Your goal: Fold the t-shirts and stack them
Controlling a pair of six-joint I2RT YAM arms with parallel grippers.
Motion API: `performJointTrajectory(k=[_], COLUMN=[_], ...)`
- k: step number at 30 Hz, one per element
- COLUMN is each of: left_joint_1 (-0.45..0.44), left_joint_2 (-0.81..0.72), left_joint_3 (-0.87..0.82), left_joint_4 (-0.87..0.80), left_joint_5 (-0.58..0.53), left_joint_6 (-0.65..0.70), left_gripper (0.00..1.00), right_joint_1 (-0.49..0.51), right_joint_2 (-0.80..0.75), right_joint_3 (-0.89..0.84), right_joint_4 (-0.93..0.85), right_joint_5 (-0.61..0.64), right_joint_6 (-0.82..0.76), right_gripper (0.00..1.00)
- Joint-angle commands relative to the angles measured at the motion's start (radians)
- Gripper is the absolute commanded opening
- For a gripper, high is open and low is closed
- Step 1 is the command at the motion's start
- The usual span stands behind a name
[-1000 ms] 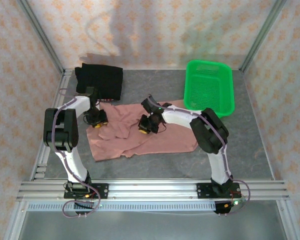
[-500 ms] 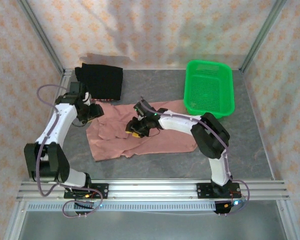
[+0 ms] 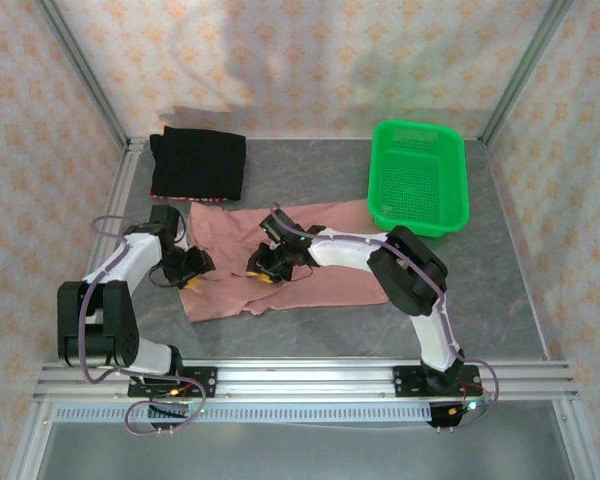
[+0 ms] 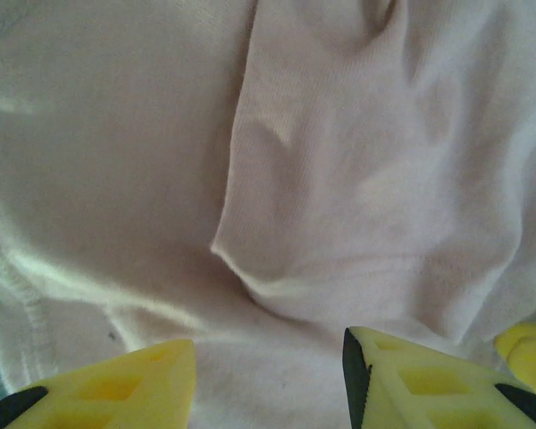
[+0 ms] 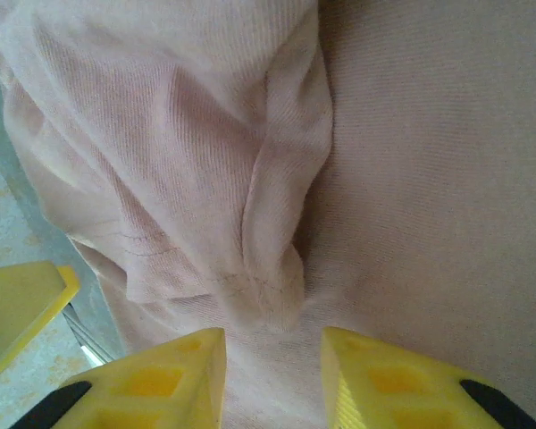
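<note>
Under the left gripper (image 4: 270,375) and right gripper (image 5: 272,371), both parted, lies the pink shirt (image 3: 325,275).

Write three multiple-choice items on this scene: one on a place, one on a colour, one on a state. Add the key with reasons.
1. The black shirt lies at the:
A) near right corner
B) far left corner
C) centre

2. The basket is:
A) green
B) blue
C) red

3. The pink shirt is:
A) neatly folded
B) hanging in the air
C) lying rumpled

Key:
1 B, it sits far back on the left.
2 A, its mesh is bright green.
3 C, creases and loose folds show across it.
</note>
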Motion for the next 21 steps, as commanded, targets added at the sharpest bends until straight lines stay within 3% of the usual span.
performJointTrajectory(k=[1,14,21], left_joint_1=[0.011,0.015,0.015], left_joint_2=[0.006,0.031,0.053], left_joint_3=[-0.031,-0.034,-0.042], left_joint_4=[0.083,0.133,0.181], left_joint_5=[0.008,-0.051,-0.099], left_joint_6=[-0.035,-0.069,-0.101], left_gripper=[0.47,0.40,0.39], right_joint_1=[-0.003,-0.003,-0.004], right_joint_2=[0.025,0.077,0.077], right_joint_3=[0.020,0.067,0.067], right_joint_4=[0.021,0.043,0.043], right_joint_5=[0.020,0.032,0.054], right_joint_6=[0.001,0.020,0.029], right_gripper=[0.32,0.25,0.12])
